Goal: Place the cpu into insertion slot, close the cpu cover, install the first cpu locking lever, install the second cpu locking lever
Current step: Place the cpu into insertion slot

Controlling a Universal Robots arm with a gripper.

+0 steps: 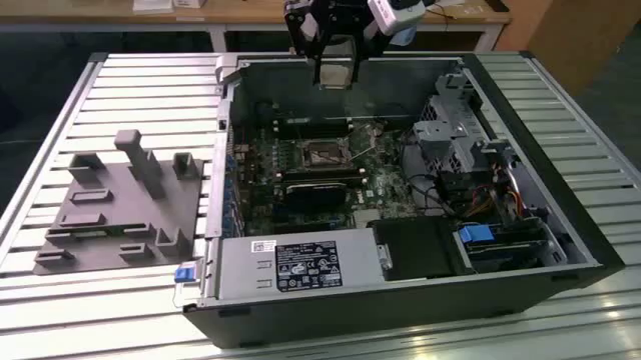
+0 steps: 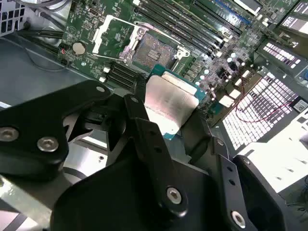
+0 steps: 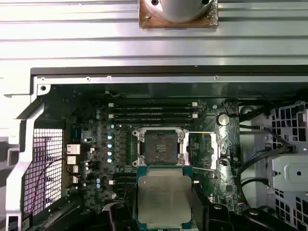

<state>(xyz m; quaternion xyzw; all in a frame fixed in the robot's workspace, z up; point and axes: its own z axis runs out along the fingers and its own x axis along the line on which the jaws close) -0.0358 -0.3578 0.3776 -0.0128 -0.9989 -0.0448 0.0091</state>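
The cpu [image 3: 164, 199], a flat square chip with a dull silvery top and a green edge, is clamped at two opposite sides by the end effector [image 1: 337, 81]. It hangs high in the upper middle of the exterior view, well apart from the insertion slot [image 1: 323, 154]. The slot sits near the frame's centre, a dark square in a silvery rim, uncovered and bare. The cpu cover [image 3: 204, 150], a thin silvery windowed frame, is swung open just beside the slot, possibly tilted up.
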